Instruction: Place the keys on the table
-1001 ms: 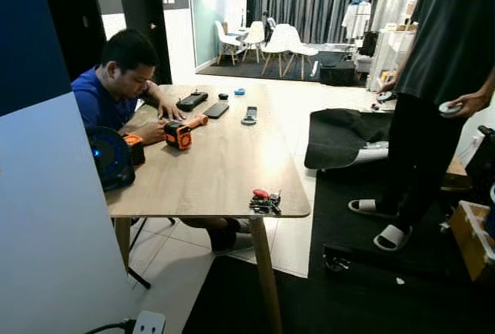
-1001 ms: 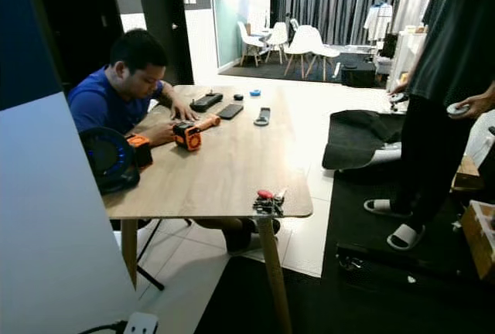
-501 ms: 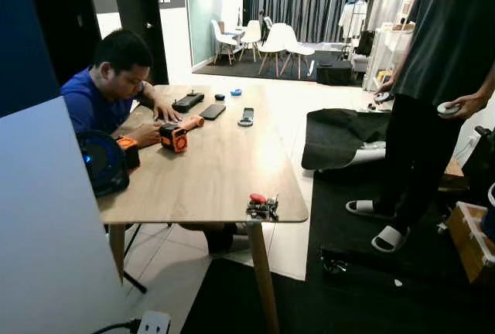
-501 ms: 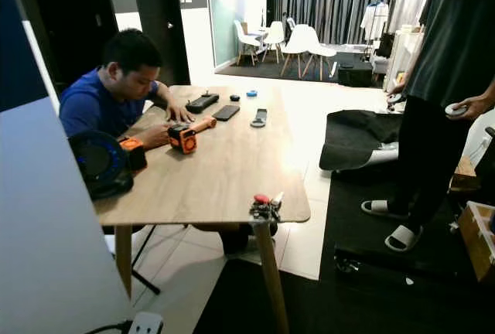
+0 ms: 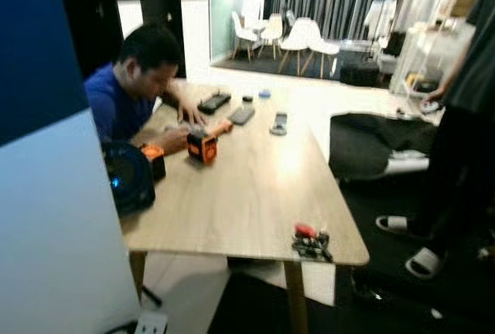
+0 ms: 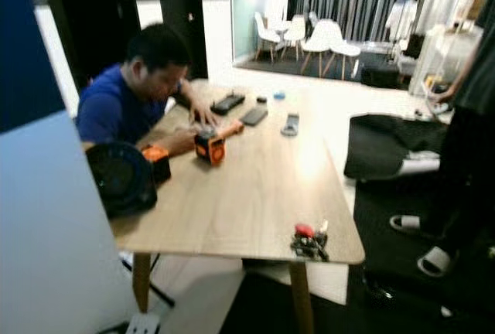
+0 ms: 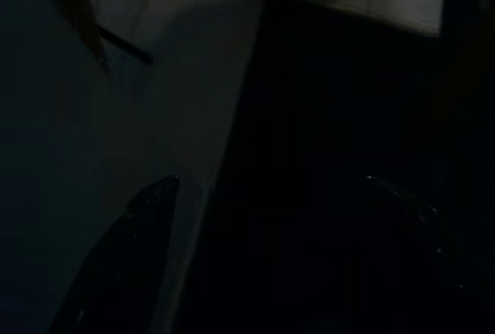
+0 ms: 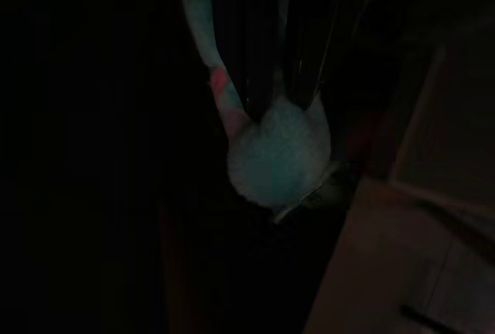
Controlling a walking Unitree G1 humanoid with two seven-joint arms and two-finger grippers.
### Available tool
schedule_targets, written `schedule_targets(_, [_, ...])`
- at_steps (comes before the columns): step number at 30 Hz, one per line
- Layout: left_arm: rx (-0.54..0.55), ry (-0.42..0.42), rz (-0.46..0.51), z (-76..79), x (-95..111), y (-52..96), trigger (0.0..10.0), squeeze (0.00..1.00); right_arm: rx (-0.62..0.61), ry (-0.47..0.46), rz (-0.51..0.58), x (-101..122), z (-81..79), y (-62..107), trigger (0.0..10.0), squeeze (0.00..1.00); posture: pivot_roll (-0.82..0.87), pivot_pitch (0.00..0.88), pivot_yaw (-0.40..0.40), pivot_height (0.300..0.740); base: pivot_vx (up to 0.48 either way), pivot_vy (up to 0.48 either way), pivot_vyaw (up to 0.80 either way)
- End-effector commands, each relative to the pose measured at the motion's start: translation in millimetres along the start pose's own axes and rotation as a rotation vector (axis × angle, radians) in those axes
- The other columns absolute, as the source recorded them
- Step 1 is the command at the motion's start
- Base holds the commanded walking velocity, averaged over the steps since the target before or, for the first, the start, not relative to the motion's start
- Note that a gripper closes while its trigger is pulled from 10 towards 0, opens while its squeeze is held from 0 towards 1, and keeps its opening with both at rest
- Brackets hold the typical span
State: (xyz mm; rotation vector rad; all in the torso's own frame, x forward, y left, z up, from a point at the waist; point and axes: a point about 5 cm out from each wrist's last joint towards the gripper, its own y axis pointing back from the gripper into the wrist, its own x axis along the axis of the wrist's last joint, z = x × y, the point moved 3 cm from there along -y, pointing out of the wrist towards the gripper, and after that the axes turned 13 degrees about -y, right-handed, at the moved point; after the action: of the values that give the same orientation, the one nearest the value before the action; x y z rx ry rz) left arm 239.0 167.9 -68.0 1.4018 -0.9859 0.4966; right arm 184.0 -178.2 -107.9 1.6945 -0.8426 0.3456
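head views motion-blurred, daylight glare on table (image 5: 255, 187), both wrist views nearly black

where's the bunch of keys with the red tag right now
In the eye views the keys lie on the wooden table at its near right corner, by the edge, well apart from the orange tool.

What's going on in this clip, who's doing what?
The robot faces a wooden table; its head views are blurred. A bunch of keys with a red tag lies at the table's near right corner. A seated person in blue handles something small behind an orange device, and another person stands to the right. In the dark wrist view, the right gripper pinches a pale fluffy ball. The left gripper hangs idle.
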Motion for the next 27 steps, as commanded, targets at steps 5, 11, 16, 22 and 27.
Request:
schedule_targets(5, [0.001,0.002,0.015,-1.8,-2.1,2.9,10.0,0.0,0.001,0.0,-0.001,-0.3,-1.8,-0.6,10.0,0.0,0.06,0.004,0.015,0.74,0.0,0.0,0.0])
schedule_targets(11, [-0.04,-0.021,0.025,3.5,-5.2,4.8,10.0,0.0,0.004,0.005,-0.005,-0.8,-1.9,-0.5,10.0,0.0,0.06,0.002,0.014,0.74,0.0,0.0,0.0])
schedule_targets(16, [-0.05,-0.03,0.033,4.4,-5.1,5.3,10.0,0.0,0.003,0.005,-0.006,-1.0,-1.4,-0.3,10.0,0.0,0.06,0.006,0.015,0.74,0.0,0.0,0.0])
schedule_targets(22, [-0.071,-0.027,0.032,6.4,-6.3,6.0,10.0,0.0,0.001,0.002,-0.006,-1.3,-1.2,-0.2,10.0,0.0,0.06,0.008,0.018,0.74,0.0,-0.274,0.0])
schedule_targets(27, [-0.083,-0.026,0.03,7.1,-7.6,6.3,10.0,0.0,-0.001,-0.002,-0.005,-2.0,-1.4,-0.1,10.0,0.0,0.06,0.011,0.02,0.74,0.0,-0.449,0.0])
